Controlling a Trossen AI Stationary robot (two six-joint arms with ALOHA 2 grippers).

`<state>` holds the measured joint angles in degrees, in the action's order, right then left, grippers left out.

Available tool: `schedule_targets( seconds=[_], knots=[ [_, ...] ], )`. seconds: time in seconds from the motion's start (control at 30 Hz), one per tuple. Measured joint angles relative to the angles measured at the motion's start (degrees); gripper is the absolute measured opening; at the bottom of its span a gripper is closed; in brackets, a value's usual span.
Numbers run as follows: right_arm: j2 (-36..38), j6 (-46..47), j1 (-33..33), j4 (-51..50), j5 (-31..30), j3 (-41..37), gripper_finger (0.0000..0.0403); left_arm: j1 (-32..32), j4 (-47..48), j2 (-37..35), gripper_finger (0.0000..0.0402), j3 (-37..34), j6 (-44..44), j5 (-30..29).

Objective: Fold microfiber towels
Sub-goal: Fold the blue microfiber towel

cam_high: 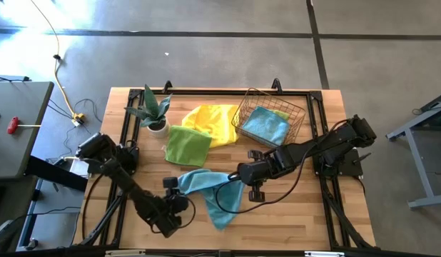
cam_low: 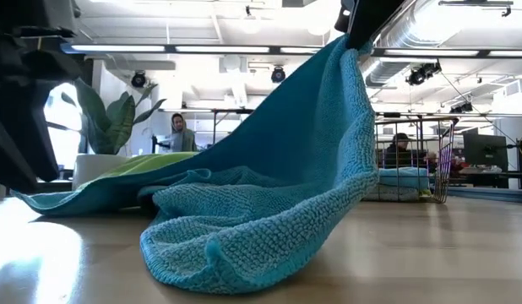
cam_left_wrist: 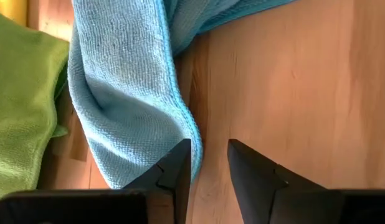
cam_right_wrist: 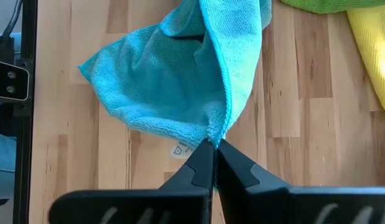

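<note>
Right gripper [cam_right_wrist: 212, 144] is pinching the teal towel's [cam_high: 206, 184] edge at centre frame, lifting it for folding, while the left gripper [cam_left_wrist: 209, 163] is hovering spread beside it.

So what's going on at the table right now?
The right hand is shut on a corner of the teal towel, lifting it while the rest drapes onto the table. The left hand is open beside the towel's other end. A lime green towel and a yellow towel lie nearby.
</note>
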<state>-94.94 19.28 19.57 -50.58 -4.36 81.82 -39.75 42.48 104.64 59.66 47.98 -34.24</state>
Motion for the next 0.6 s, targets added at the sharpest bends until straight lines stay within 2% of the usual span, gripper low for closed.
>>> schedule_targets(
  seconds=[0.33, 0.6],
  knots=[
    [0.0, 0.0, 0.0, 0.0, 0.0, 0.0, 0.0, -1.6, -0.4, 0.1, 0.0118, 0.0, -4.1, -1.5],
    [0.0, -0.3, 0.0, 0.0, 0.0, 0.0, 0.0, -1.7, 0.5, 5.4, 0.0154, 0.3, -5.8, -2.7]
  ],
)
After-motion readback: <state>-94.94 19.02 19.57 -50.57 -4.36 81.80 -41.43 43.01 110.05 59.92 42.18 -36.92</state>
